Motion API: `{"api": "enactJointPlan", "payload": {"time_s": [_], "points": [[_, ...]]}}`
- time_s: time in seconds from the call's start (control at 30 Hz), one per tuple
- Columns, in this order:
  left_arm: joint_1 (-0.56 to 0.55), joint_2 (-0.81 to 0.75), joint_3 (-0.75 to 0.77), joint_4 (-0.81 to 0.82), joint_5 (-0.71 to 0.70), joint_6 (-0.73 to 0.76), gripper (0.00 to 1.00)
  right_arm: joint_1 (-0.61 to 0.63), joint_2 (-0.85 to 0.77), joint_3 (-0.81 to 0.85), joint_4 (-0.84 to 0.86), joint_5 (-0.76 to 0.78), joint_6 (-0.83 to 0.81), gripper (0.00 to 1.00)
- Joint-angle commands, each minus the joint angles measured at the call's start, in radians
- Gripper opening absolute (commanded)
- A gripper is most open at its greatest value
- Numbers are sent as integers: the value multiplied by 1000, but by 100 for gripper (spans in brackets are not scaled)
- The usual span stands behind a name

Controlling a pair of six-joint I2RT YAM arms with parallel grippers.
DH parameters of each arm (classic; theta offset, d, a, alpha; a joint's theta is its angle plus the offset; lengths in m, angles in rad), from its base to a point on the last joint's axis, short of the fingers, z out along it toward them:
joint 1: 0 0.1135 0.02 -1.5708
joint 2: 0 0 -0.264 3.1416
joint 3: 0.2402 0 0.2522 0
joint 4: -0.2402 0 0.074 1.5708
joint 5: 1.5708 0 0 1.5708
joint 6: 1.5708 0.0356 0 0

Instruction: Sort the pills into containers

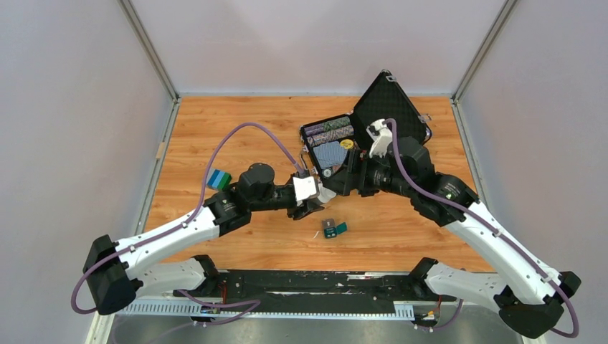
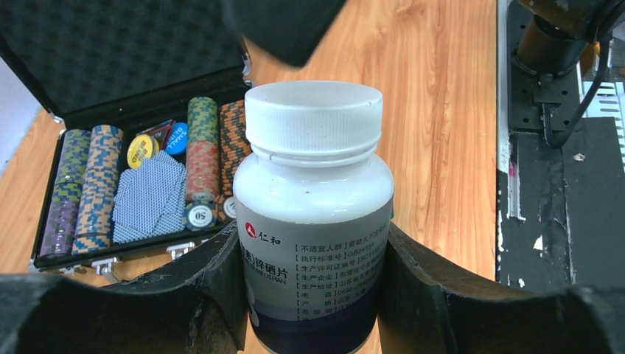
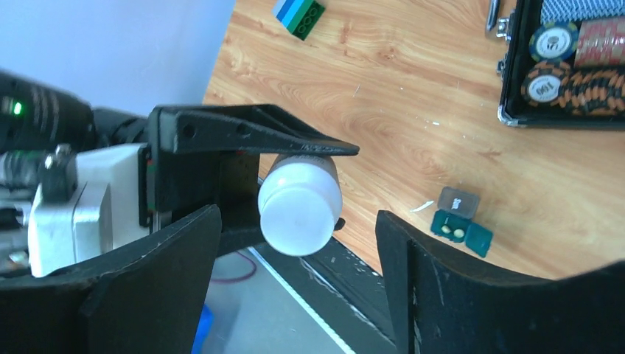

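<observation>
Nearest you, at about 6 o'clock on the wooden table (image 1: 236, 129), the dark-teal pill box (image 3: 457, 228) lies open with its lid folded out flat. Two pale pills (image 3: 451, 231) seem to sit inside it. Nothing touches the box. It is probably left open so that more pills can drop in.

Just beyond it, toward 11 o'clock, your left gripper (image 2: 313, 274) is clamped around the lower body of a white pill bottle (image 2: 313, 221), one finger pressing each side of the label. The bottle is lifted off the table and tipped onto its side. Its white screw cap (image 2: 313, 110) is on and points toward 2 o'clock, at the other arm. Gripping it low leaves the whole cap exposed.

Your right gripper (image 3: 296, 215) faces that cap head-on with its fingers spread wide, one on either side and not touching it. It carries nothing. This looks like the set-up for gripping and twisting the cap off.

At about 9 o'clock from the left gripper, a blue and green toy brick (image 1: 219, 179) rests on the wood, well apart.

Farthest, near 12 to 1 o'clock, a black poker chip case (image 1: 391, 107) stands open, with chips and cards inside. It has no part in the sorting.
</observation>
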Motion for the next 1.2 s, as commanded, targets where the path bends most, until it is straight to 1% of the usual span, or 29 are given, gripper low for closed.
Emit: {"api": "enactJointPlan", "payload": {"time_s": [0.0, 0.1, 0.17, 0.33, 0.47, 0.5, 0.57, 0.67, 0.73, 0.77, 0.97, 1.17], "points": [[-3, -32, 10, 23, 53, -4, 0, 1, -32, 67, -25, -95, -288, 77], [-4, -35, 22, -2, 82, -7, 0, 1, -20, 99, -71, -210, -401, 76], [-3, -32, 30, -15, 99, -8, 0, 2, -15, 98, -80, -258, -449, 78], [-3, -30, 36, -23, 121, -9, 0, 2, 23, 102, -114, -308, -519, 82], [-3, -29, 40, -28, 127, -9, 0, 8, 50, 101, -116, -289, -527, 82], [-4, -29, 40, -29, 128, -10, 0, 10, 52, 102, -114, -283, -524, 80], [-4, -29, 40, -30, 130, -8, 0, 10, 55, 101, -107, -266, -511, 73], [-4, -27, 38, -28, 129, -8, 0, 11, 54, 97, -90, -279, -489, 53], [-4, -24, 40, -26, 132, -8, 0, 19, 57, 89, -81, -304, -473, 42], [-5, -20, 41, -27, 131, -9, 0, 26, 58, 82, -79, -303, -464, 40], [-3, -12, 48, -18, 121, -11, 0, 44, 57, 34, -59, -223, -365, 41], [-4, -16, 35, 8, 98, -19, 0, 45, 68, 11, -31, -104, -150, 41]]}}
